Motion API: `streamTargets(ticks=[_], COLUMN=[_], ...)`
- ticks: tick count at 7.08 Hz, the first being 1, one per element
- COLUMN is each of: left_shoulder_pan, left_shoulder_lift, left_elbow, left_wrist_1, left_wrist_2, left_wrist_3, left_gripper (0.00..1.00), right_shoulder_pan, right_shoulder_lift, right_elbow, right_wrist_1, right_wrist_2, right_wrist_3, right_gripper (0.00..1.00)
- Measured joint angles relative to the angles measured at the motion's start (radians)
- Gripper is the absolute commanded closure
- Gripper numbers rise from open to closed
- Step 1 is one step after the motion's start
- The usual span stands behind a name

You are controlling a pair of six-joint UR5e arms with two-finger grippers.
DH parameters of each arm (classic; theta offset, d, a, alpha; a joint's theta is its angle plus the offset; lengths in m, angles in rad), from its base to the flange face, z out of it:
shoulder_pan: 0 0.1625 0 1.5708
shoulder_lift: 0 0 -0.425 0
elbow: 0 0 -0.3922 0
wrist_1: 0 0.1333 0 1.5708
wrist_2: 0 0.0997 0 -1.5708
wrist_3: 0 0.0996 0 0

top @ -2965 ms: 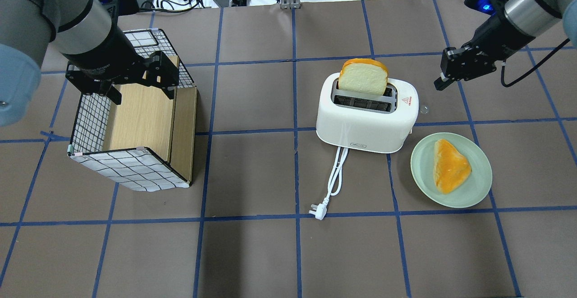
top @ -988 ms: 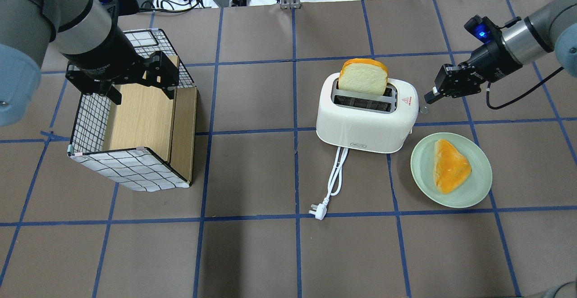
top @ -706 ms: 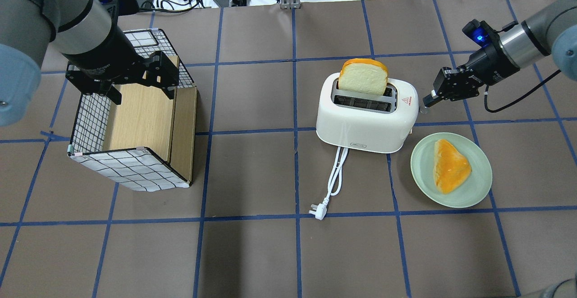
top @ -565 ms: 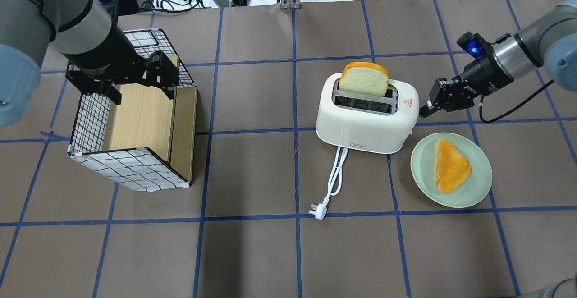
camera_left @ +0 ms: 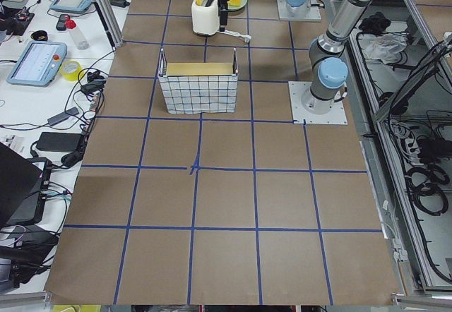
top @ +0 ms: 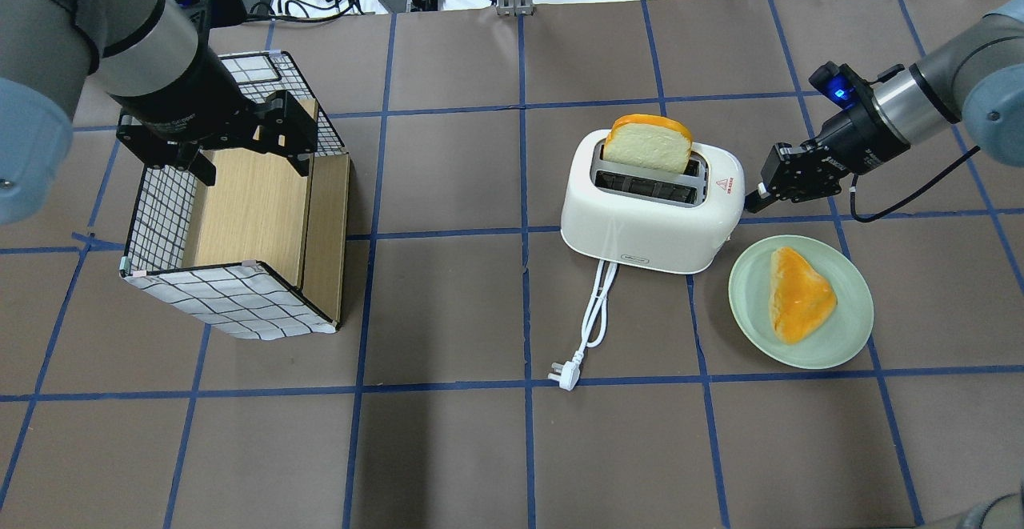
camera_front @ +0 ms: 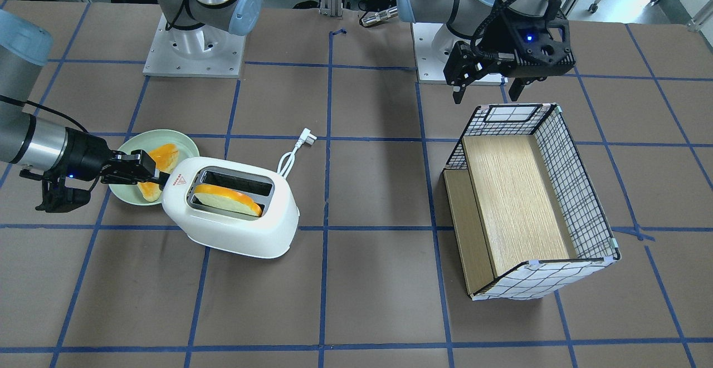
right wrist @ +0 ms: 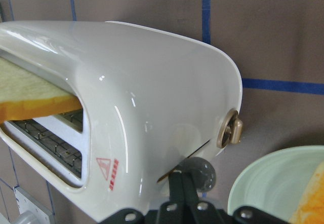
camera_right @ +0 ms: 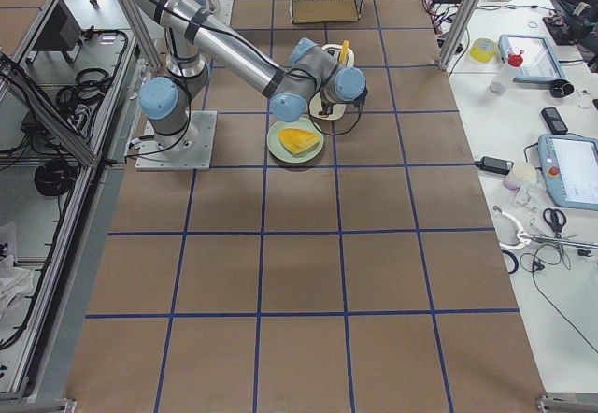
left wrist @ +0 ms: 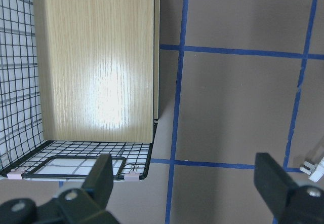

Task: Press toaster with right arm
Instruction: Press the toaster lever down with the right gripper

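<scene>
The white two-slot toaster (top: 640, 229) stands mid-table with a bread slice (top: 648, 145) sticking up from its far slot. My right gripper (top: 750, 202) is shut, and its tips touch the toaster's right end just below the red triangle sticker (top: 724, 184). In the right wrist view the closed fingertips (right wrist: 181, 183) rest against the grey lever knob (right wrist: 203, 174), under a small round dial (right wrist: 230, 128). The front-facing view shows the same contact with the right gripper (camera_front: 159, 178). My left gripper (top: 248, 145) is open and empty above the wire basket (top: 232, 305).
A green plate (top: 748, 273) with a toasted bread piece (top: 800, 293) lies just in front of the right gripper. The toaster's white cord and plug (top: 564, 375) trail toward the near side. Cables and clutter lie beyond the table's far edge.
My right gripper has come down and leftward from the far right onto the toaster's right end. The bread slice has sunk a little lower in its slot. The left arm has not moved.
</scene>
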Motion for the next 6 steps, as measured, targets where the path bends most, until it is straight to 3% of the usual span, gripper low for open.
streamTargets(ticks=[6], left_shoulder_pan=[0.0], left_shoulder_lift=[0.0], left_elbow=[0.0], left_wrist_1=[0.0], left_wrist_2=[0.001], left_wrist_3=[0.0], left_gripper=[0.0], right_shoulder_pan=[0.0], right_shoulder_lift=[0.044], right_elbow=[0.004], right_wrist_1=[-0.045], right_wrist_2=[-0.007], right_wrist_3=[0.06], right_gripper=[1.0])
